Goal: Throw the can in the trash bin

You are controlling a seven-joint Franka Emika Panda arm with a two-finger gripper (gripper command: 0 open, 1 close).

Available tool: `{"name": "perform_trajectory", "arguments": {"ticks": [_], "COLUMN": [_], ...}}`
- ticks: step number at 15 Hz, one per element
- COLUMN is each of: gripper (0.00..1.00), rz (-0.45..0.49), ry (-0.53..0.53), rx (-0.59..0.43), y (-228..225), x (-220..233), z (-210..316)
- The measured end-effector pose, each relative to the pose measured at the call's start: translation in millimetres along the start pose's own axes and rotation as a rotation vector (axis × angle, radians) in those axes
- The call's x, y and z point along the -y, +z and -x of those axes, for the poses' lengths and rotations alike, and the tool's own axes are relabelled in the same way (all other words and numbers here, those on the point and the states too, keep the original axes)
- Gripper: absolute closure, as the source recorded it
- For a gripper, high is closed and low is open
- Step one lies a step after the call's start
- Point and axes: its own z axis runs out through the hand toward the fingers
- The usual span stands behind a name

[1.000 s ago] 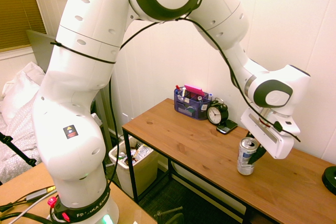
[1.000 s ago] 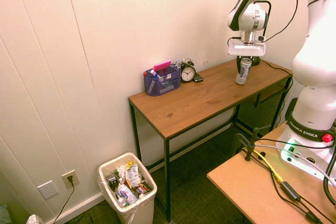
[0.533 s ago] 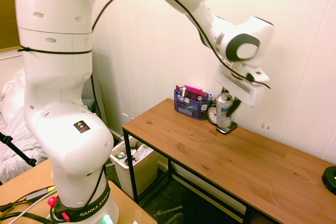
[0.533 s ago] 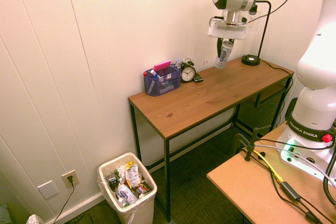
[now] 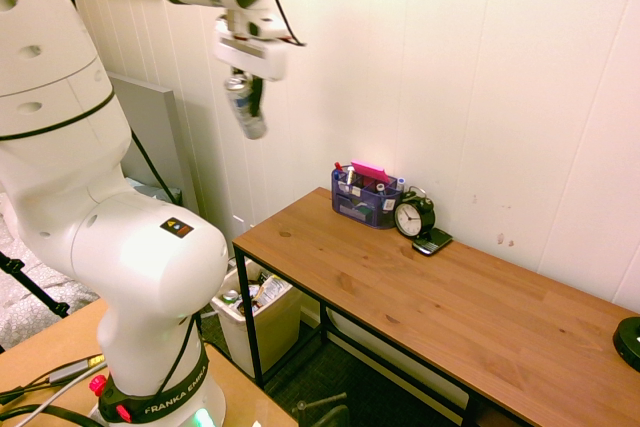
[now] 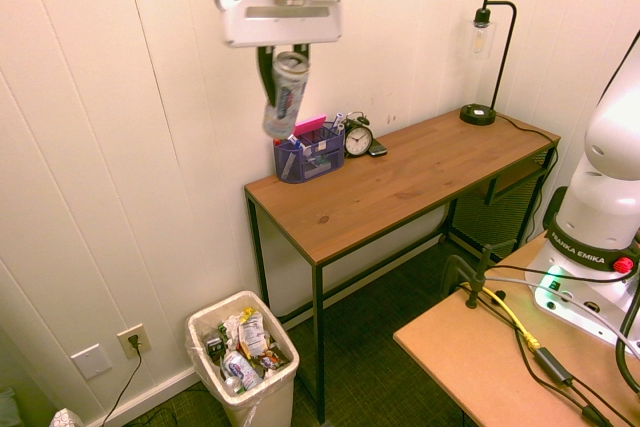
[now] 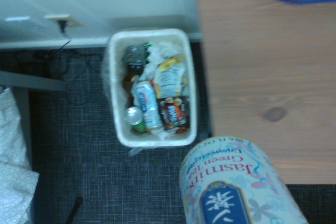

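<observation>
- Up in the air off the desk: the can [image 6: 286, 102], well above the height of the bin and leaning a bit, pull-tab end up. Can't tell from these angles whether directly over it.
- Pretty label too, "Jasmine Green Tea" in pink over pale blue, with a blue badge and flowers.
- Closed on that can near its top: the gripper [image 6: 284, 85], pointing down.
- Down on the dark carpet, just beside the end of the desk: the trash bin [image 6: 268, 410], cream-white, lined with a clear bag.
- Inside that: another drink can [image 7: 148, 106] lying flat, a dark snack wrapper [image 7: 174, 113] next to it, plus a yellow-and-white wrapper [image 7: 170, 80].
- Near the bin, low on the wall: an outlet [image 6: 133, 339] with a black plug in it, and a white cover plate [image 6: 91, 361].
- On the wooden desk [image 6: 400, 187], towards the wall: a blue see-through organizer [image 6: 310, 157] full of pens, then a black alarm clock [image 6: 358, 140], then a small dark gadget [image 6: 378, 148].
- Farther along: a black desk lamp [image 6: 478, 115].
</observation>
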Motion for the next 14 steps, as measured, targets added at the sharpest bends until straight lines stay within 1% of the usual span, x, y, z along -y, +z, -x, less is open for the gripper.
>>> {"name": "perform_trajectory", "arguments": {"ticks": [1,2,4,5,7,9,12,14], "gripper": [1.0,1.0,1.0,0.0,0.0,0.0,0.0,0.0], "rz": [0.008,0.025,0.052,0.061,0.074,0.08,0.083,0.085], "ry": [0.023,0.051,0.092,0.102,0.103,0.11,0.117,0.12], "rx": [-0.028,-0.046,-0.033,-0.012,0.031,0.036,0.042,0.047], "y": [8,21,48,64,88,86,71,72], "x": [16,33,68,86,118,139,147,147], "z": [21,24,-6,-21,-38,-42,-49,-56]}}
